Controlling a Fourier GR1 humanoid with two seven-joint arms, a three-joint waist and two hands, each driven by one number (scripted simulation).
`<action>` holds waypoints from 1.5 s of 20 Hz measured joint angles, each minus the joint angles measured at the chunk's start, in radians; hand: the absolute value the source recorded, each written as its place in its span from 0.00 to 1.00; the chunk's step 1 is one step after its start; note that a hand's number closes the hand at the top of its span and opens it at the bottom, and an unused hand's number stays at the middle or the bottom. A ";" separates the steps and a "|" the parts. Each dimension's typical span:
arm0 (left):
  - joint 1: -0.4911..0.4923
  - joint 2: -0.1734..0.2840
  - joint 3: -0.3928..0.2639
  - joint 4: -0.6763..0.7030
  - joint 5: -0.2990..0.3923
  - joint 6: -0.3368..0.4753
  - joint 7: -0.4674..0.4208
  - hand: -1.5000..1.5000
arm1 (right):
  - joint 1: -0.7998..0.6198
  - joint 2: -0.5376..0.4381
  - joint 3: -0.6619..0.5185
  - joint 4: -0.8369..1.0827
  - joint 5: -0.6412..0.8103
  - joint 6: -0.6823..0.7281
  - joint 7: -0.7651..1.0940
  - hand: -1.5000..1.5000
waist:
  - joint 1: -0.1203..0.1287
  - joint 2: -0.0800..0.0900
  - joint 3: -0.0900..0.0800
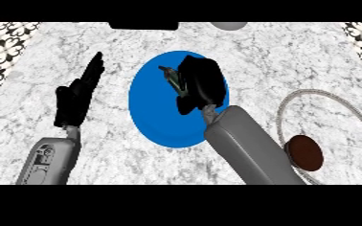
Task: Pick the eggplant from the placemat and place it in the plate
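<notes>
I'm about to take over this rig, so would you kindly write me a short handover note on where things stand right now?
Right hand: over the blue plate, fingers curled round the eggplant, of which only a small greenish tip shows at the hand's left edge.
Left hand: open and resting at the view's left, fingers up, holding nothing.
Placemat: at the right edge, partly hidden by the right forearm, with a brown round thing on it.
Done: eggplant picked up and carried above the plate.
Left: lower it, let go so that it lies in the plate, and draw the right hand back.
</notes>
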 measured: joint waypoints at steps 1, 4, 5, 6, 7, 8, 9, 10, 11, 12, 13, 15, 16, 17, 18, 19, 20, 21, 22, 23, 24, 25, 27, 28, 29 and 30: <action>-0.001 -0.002 -0.003 0.004 -0.004 0.000 -0.005 0.50 | -0.023 0.001 0.013 0.049 -0.028 -0.034 0.015 1.00 | 0.004 0.001 0.000; -0.001 -0.004 -0.005 -0.004 -0.004 -0.005 -0.004 0.50 | -0.065 0.003 0.033 0.177 -0.120 -0.103 0.024 0.00 | 0.013 0.003 0.000; -0.010 -0.006 -0.005 0.002 -0.006 -0.005 -0.004 0.50 | -0.075 0.004 0.045 0.214 -0.159 -0.133 0.025 0.00 | 0.017 0.004 0.000; -0.013 -0.009 -0.008 -0.001 -0.008 -0.004 0.000 0.50 | -0.084 0.004 0.050 0.250 -0.199 -0.162 0.015 0.00 | 0.021 0.005 0.001; -0.019 0.004 0.004 -0.003 0.003 -0.017 0.006 0.50 | -0.092 0.005 0.056 0.285 -0.232 -0.191 -0.002 0.00 | 0.023 0.006 0.001; -0.025 0.001 0.003 -0.009 0.001 -0.012 0.018 0.50 | -0.106 0.005 0.063 0.321 -0.269 -0.214 -0.022 0.00 | 0.024 0.006 0.001; -0.020 -0.004 0.000 -0.011 0.000 -0.013 0.013 0.50 | -0.120 0.005 0.085 0.350 -0.306 -0.244 -0.023 0.00 | 0.028 0.006 0.001; -0.009 -0.009 -0.009 -0.022 -0.006 -0.010 0.011 0.50 | -0.126 0.005 0.104 0.379 -0.339 -0.271 -0.040 0.00 | 0.031 0.006 0.001; -0.020 -0.008 -0.006 -0.018 -0.008 -0.010 0.014 0.50 | -0.131 0.005 0.124 0.397 -0.375 -0.297 -0.056 0.00 | 0.032 0.007 0.001; -0.020 -0.014 -0.011 -0.020 -0.014 -0.004 0.017 0.50 | -0.143 0.005 0.128 0.414 -0.412 -0.315 -0.075 0.00 | 0.033 0.007 0.001; -0.026 -0.021 -0.014 -0.012 -0.019 0.003 0.018 0.50 | -0.140 0.005 0.129 0.419 -0.445 -0.339 -0.109 0.00 | 0.032 0.008 0.001; -0.020 -0.013 -0.004 -0.009 -0.016 -0.001 0.006 0.50 | -0.128 0.006 0.123 0.393 -0.505 -0.383 -0.160 0.00 | 0.027 0.007 0.001; -0.020 -0.010 0.001 -0.005 -0.011 -0.007 0.002 0.50 | -0.116 0.005 0.122 0.382 -0.536 -0.413 -0.188 0.00 | 0.027 0.007 0.001; -0.021 -0.011 0.004 0.003 -0.012 -0.004 -0.005 0.50 | -0.112 0.006 0.109 0.376 -0.561 -0.443 -0.215 0.00 | 0.023 0.007 0.002; -0.017 -0.006 0.007 -0.004 -0.009 -0.008 0.002 0.50 | -0.105 0.006 0.094 0.367 -0.584 -0.471 -0.240 0.00 | 0.020 0.006 0.002; -0.015 -0.008 0.007 -0.005 -0.010 -0.006 0.003 0.50 | -0.099 0.006 0.085 0.352 -0.607 -0.500 -0.255 0.00 | 0.017 0.004 0.002; -0.017 -0.011 0.005 -0.005 -0.015 0.000 0.007 0.50 | -0.094 0.006 0.068 0.337 -0.626 -0.522 -0.268 0.00 | 0.010 0.003 0.002; -0.010 -0.014 0.004 -0.005 -0.018 0.003 0.007 0.50 | -0.082 0.006 0.057 0.319 -0.641 -0.545 -0.280 0.00 | 0.004 0.001 0.002; -0.003 -0.005 0.012 -0.010 -0.012 -0.003 0.007 0.50 | -0.072 -0.004 0.030 0.306 -0.656 -0.555 -0.296 0.00 | -0.001 0.000 0.001; 0.001 0.002 0.018 -0.013 -0.011 -0.005 0.010 0.50 | -0.054 -0.007 0.014 0.279 -0.664 -0.568 -0.301 0.00 | -0.008 -0.003 0.001; 0.008 0.002 0.021 -0.019 -0.010 -0.004 0.014 0.50 | -0.032 -0.018 0.001 0.245 -0.669 -0.579 -0.299 0.00 | -0.015 -0.005 0.001; 0.024 0.001 0.019 -0.036 -0.010 -0.003 0.024 0.50 | -0.006 -0.037 -0.014 0.212 -0.675 -0.587 -0.304 0.00 | -0.019 -0.007 0.001; 0.028 0.012 0.032 -0.036 -0.002 -0.011 0.020 0.50 | 0.038 -0.081 -0.059 0.158 -0.703 -0.581 -0.333 0.00 | -0.026 -0.007 0.001; 0.033 0.018 0.039 -0.042 0.003 -0.017 0.022 0.50 | 0.070 -0.105 -0.073 0.118 -0.715 -0.574 -0.338 0.00 | -0.029 -0.008 0.001; 0.028 0.017 0.042 -0.027 0.001 -0.015 0.014 0.50 | 0.102 -0.124 -0.080 0.070 -0.718 -0.571 -0.330 0.00 | -0.034 -0.009 0.001; 0.025 0.016 0.043 -0.024 0.000 -0.015 0.012 0.50 | 0.137 -0.146 -0.094 0.030 -0.730 -0.562 -0.342 0.00 | -0.036 -0.009 0.001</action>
